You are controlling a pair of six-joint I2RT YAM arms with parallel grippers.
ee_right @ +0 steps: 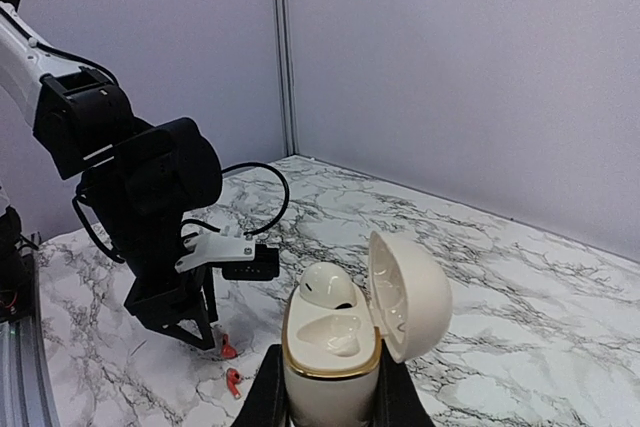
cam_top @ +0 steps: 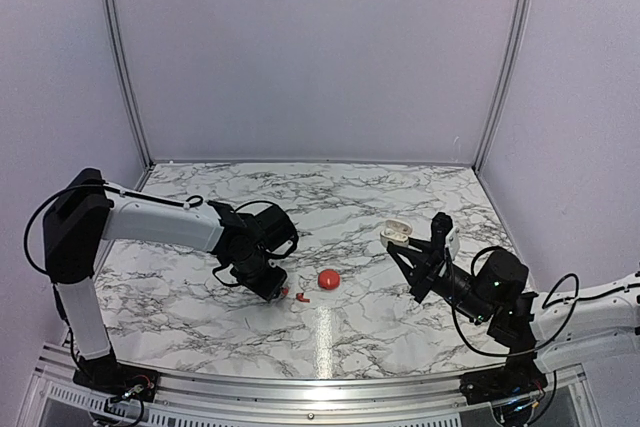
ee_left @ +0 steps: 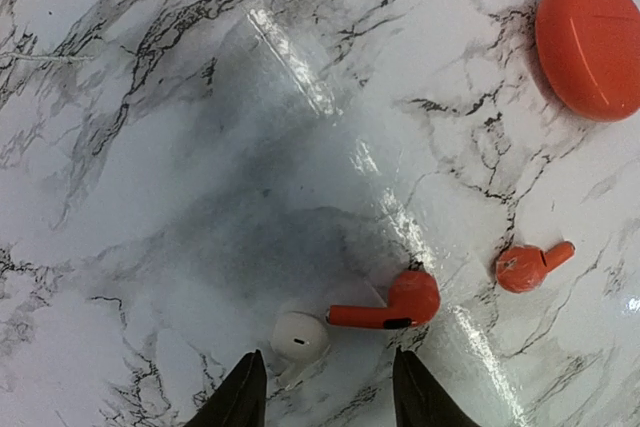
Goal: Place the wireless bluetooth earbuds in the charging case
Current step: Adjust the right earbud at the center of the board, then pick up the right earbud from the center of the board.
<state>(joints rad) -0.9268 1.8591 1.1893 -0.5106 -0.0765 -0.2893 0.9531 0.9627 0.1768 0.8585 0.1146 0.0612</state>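
Two red earbuds [ee_left: 400, 302] [ee_left: 530, 265] lie by parted left jaws; right jaws clamp one open white case [ee_right: 332, 372].

Left hand [ee_left: 325, 402]: above the worktop [ee_left: 150, 147], left of its middle, fingertips parted.
Nearest earbud [ee_left: 300, 335]: on the worktop, just ahead of that gap.
Middle earbud [ee_left: 385, 305]: just beside it, to its right.
Far earbud [ee_left: 530, 265]: further right, apart.
Ball-like object [ee_left: 590, 45]: beyond them, near.
Charging case [ee_right: 335, 347]: upright between the fingers of the right hand [ee_right: 330, 402], lid open, one seated earbud [ee_right: 328, 285] inside.
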